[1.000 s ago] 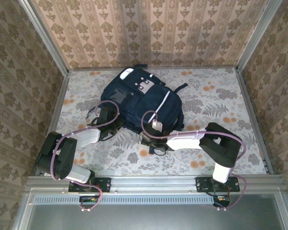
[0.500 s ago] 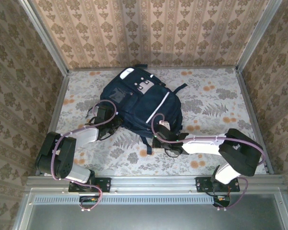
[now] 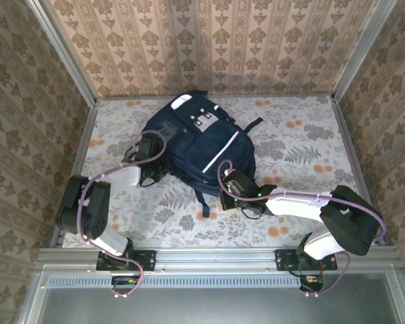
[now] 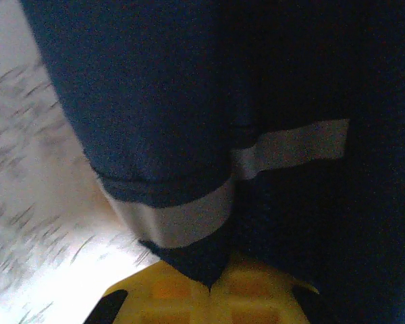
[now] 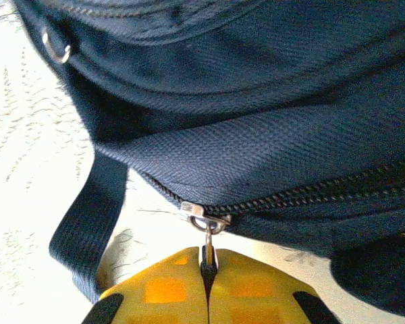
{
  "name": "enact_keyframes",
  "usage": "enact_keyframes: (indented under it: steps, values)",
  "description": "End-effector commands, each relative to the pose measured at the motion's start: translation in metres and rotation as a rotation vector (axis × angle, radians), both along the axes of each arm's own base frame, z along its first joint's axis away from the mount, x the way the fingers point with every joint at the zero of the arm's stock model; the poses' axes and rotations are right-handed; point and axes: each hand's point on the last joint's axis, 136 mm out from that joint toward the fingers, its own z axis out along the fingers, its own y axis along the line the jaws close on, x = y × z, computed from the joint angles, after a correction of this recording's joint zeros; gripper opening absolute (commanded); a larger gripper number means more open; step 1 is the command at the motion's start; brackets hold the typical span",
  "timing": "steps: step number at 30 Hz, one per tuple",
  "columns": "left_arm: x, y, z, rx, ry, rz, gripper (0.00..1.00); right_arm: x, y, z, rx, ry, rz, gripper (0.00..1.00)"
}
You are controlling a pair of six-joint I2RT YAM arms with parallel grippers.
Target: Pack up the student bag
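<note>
R end effector [image 5: 208,271] has slid right along the near edge of the bag [image 3: 196,142] since 1 s ago. It's clenched on the zip pull [image 5: 208,237]. Zip teeth [image 5: 304,192] run on along that edge, so the next drag prob. follows them. L end effector [image 4: 209,287] pinches fabric at bag's left side, bracing. Bag lies on bench [image 3: 304,155], long axis far-left to near-right. Strap [image 5: 88,223] off bag's near edge may snag.

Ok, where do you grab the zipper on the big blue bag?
By the metal pull tab hanging off the slider on the student bag, coming from the bag's near edge. The tab hangs from the slider, clear of the fabric, so it is easy to pinch, as the right gripper does.
</note>
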Motion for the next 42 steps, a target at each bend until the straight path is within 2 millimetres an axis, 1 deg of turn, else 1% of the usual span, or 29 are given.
enact_keyframes:
  steps: [1,2,3,4,6,7,11,14,18,22,24,26,30,33,37,40,42]
  values:
    - [0.029,-0.034,0.022,-0.049,-0.055,-0.169,0.04,-0.017,0.034,0.006,0.075,0.017,0.144,0.0]
    - [0.032,-0.039,0.025,-0.068,-0.052,-0.186,0.09,-0.015,0.043,0.009,0.098,0.013,0.145,0.0]
    - [0.033,-0.043,0.028,-0.08,-0.05,-0.196,0.16,-0.014,0.054,0.012,0.125,0.016,0.15,0.0]
    - [0.032,-0.042,0.031,-0.079,-0.052,-0.195,0.27,-0.011,0.065,0.015,0.145,0.022,0.154,0.0]
    - [0.025,-0.034,0.038,-0.056,-0.056,-0.175,0.41,-0.007,0.083,0.02,0.164,0.028,0.157,0.0]
    - [0.02,-0.029,0.042,-0.05,-0.059,-0.161,0.45,-0.004,0.092,0.022,0.179,0.028,0.153,0.0]
    - [-0.004,-0.01,0.055,-0.059,-0.081,-0.099,0.52,0.008,0.114,0.031,0.273,0.029,0.114,0.0]
    - [-0.024,-0.007,0.059,-0.096,-0.102,-0.092,0.55,0.011,0.123,0.035,0.323,0.033,0.109,0.0]
    - [-0.043,-0.01,0.05,-0.144,-0.095,-0.102,0.55,0.011,0.127,0.035,0.352,0.042,0.107,0.0]
    - [-0.049,-0.009,0.034,-0.151,-0.098,-0.099,0.53,0.008,0.128,0.034,0.377,0.055,0.105,0.0]
    - [-0.049,-0.012,0.029,-0.165,-0.103,-0.102,0.52,0.007,0.127,0.034,0.387,0.061,0.098,0.0]
    - [-0.046,-0.018,0.029,-0.178,-0.118,-0.118,0.51,0.006,0.127,0.034,0.4,0.065,0.094,0.0]
    - [-0.038,-0.031,0.033,-0.207,-0.174,-0.154,0.5,0.003,0.126,0.032,0.401,0.072,0.1,0.0]
    - [-0.035,-0.036,0.034,-0.209,-0.197,-0.172,0.46,0.001,0.124,0.031,0.398,0.074,0.099,0.0]
    - [-0.034,-0.039,0.021,-0.203,-0.168,-0.178,0.38,0.001,0.122,0.031,0.397,0.073,0.093,0.0]
    - [-0.035,-0.034,0.009,-0.188,-0.149,-0.159,0.31,0.002,0.122,0.032,0.396,0.068,0.092,0.0]
    - [-0.037,-0.032,0.004,-0.172,-0.135,-0.151,0.28,0.002,0.121,0.032,0.39,0.066,0.09,0.0]
